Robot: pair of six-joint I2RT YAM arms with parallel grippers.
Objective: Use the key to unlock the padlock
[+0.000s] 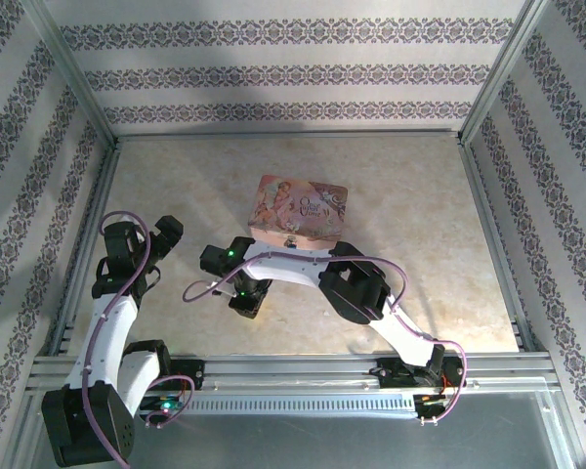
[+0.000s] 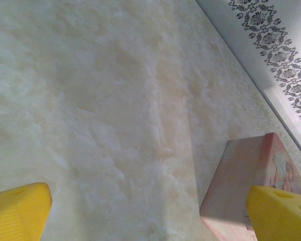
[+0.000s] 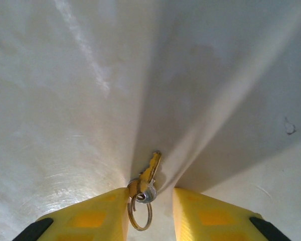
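Right hand (image 3: 150,203) astride key (image 3: 152,168), wrist view

Quantities in view:
- Arms: two, left arm (image 1: 112,322) and right arm (image 1: 371,293).
- Grippers: two, left gripper (image 2: 150,216) and right gripper (image 3: 150,211).
- Yellow fingers (image 3: 90,221): two per gripper, four total.
- Pink tin box (image 1: 298,210): one.
- Key (image 3: 151,168): one.
- Key ring (image 3: 140,215): one.

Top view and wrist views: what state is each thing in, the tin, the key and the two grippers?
Tin, lid shut.
Key, on its ring, loose, not clamped.
Left gripper, open wide, nothing in it.
Right gripper, closing, straddling the key.
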